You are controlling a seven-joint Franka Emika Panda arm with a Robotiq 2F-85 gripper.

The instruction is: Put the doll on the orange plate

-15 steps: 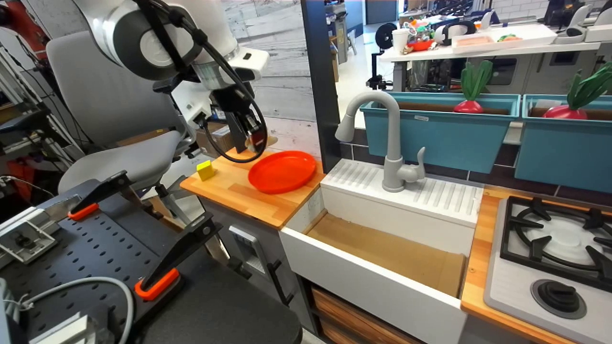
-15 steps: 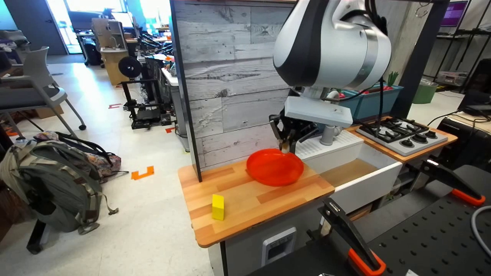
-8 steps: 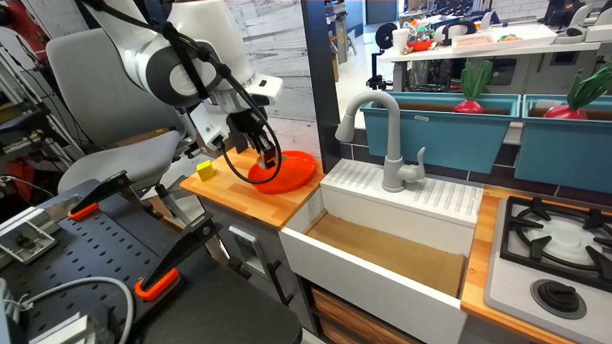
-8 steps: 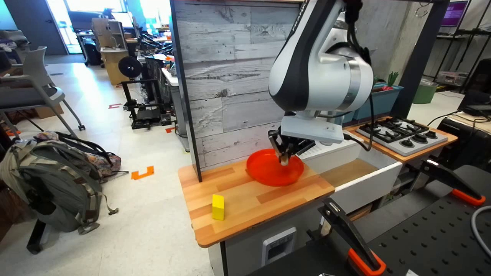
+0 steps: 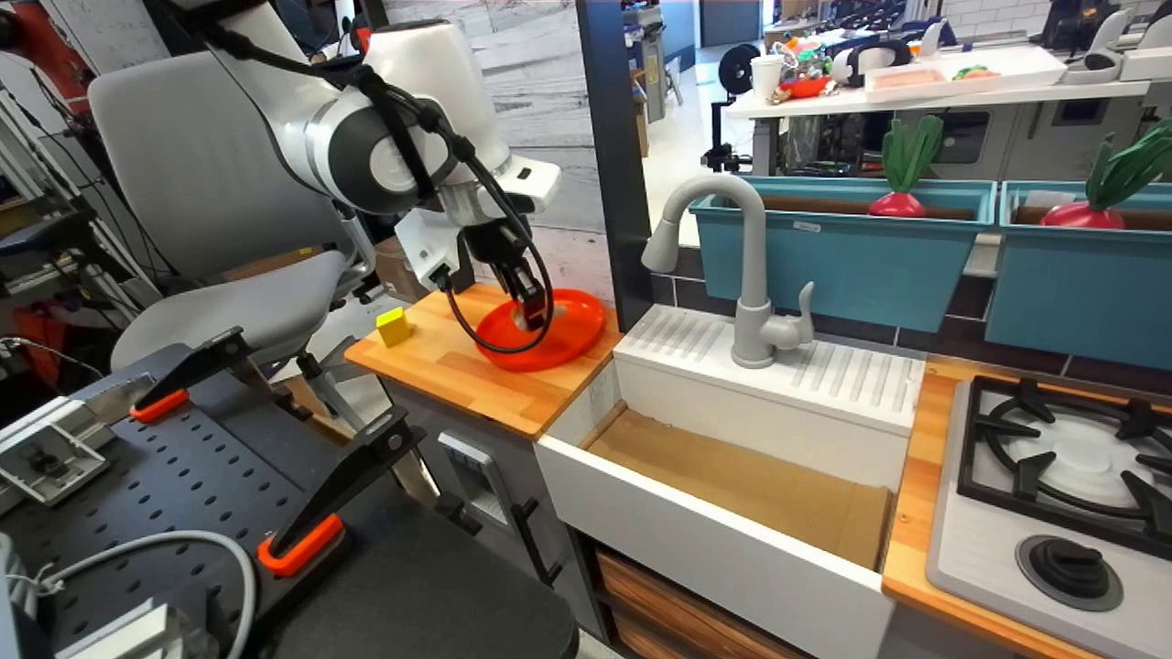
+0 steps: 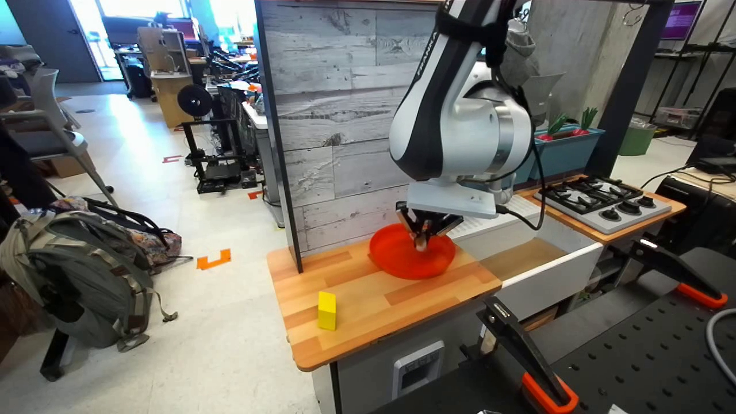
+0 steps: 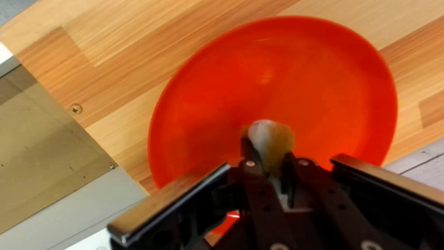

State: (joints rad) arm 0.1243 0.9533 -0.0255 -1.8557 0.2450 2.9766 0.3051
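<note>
Big white arm (image 6: 454, 126) first: it's dipped noticeably over the last second, which is the real news here. White sink (image 5: 714, 549) is off to the right, with a teal planter (image 5: 851, 275) on its far side, and left of the sink there's the wooden desk (image 6: 368, 310). None of that furniture has budged. Neither has the orange plate (image 7: 329, 69), lying toward the desk's far right. The black hand (image 6: 422, 236) hung higher a second ago; now it's down over the plate. A yellow block (image 6: 326, 310) sits left of the plate, apart from it, same spot as before. Smallest player is the doll (image 7: 270, 140), tiny, white and tan, pinched tight in the hand and within the plate's outline in the wrist view. Can't tell if it's touching the plate yet. My read: the carrying is pretty much done, so what's left is a short lowering, letting go and backing off.

Writing? Slim pickings. Dark lettering (image 6: 426, 54) on the arm might say "PANDA", wouldn't swear to it. A small pale label (image 5: 807, 226) on the planter is unreadable.
</note>
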